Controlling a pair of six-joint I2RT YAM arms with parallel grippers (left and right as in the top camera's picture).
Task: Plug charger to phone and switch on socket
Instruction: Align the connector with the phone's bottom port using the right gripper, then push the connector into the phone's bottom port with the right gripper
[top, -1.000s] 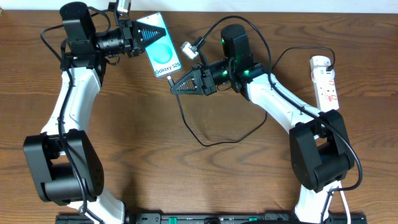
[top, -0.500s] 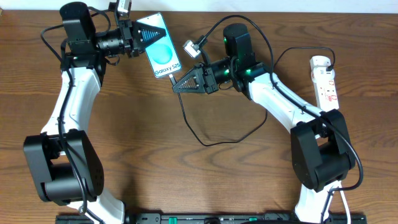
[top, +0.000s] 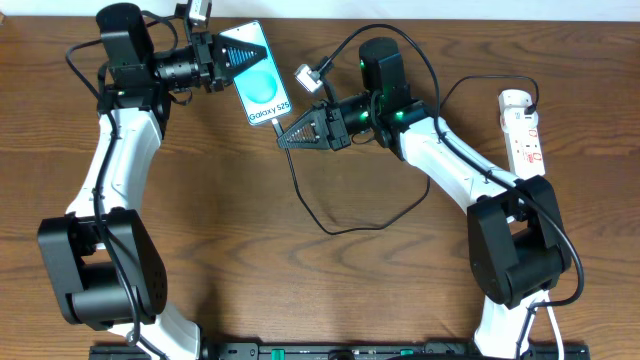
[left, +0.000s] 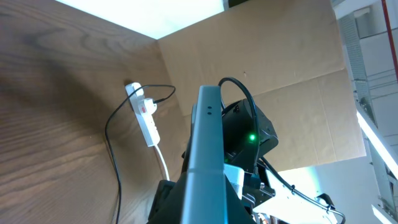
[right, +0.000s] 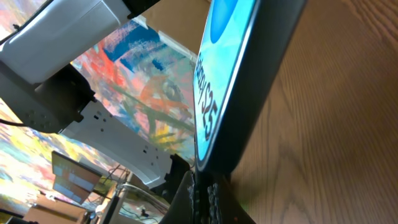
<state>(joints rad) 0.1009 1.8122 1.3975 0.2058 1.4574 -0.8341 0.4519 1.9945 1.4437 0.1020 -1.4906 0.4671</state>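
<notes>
While the left fingers clamp the phone near the back of the bench, the right fingers pinch the charger tip against its lower edge. I'd judge plugging unfinished: push home, then reach the socket, far right.

**Q:** How is the left arm posed?
**A:** The left arm is stretched away from its base, with the wrist turned rightward. The left gripper is clamped on the phone.

**Q:** And the right?
**A:** The right arm is folded back leftward. The right gripper is pointed left, pinched closed on the charger.
</notes>
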